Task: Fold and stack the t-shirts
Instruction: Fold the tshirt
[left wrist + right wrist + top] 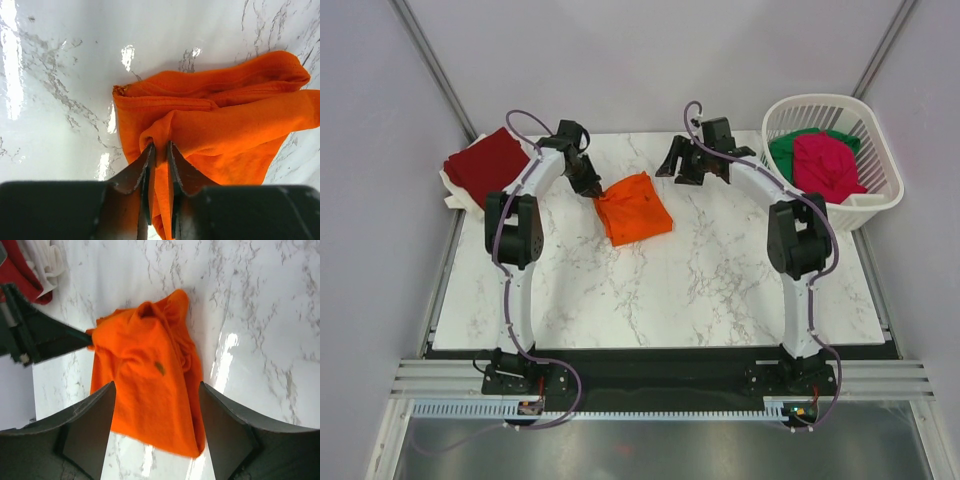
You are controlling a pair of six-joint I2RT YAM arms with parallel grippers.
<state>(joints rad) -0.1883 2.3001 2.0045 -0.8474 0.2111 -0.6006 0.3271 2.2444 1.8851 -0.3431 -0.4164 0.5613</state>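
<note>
Left end effector is pinched together on a raised fold at the far-left corner of the orange shirt, w/ cloth btwn the fingers. From that grip the shirt trails off toward 4–5 o'clock in the top view. Its long axis runs approx. 11-to-5, and it lies roughly folded on the marble surface. Right end effector hangs w/ fingers wide apart, holding nothing, at 1–2 o'clock of the shirt and not touching it. So the left arm is nearer. Dark red shirt lies at 9–10 o'clock of the left end effector, at the far-left corner. That's prob. the stack spot, but the next move likely brings the right end effector to the orange shirt's right edge. Pink shirt & green shirt sit in the basket.
</note>
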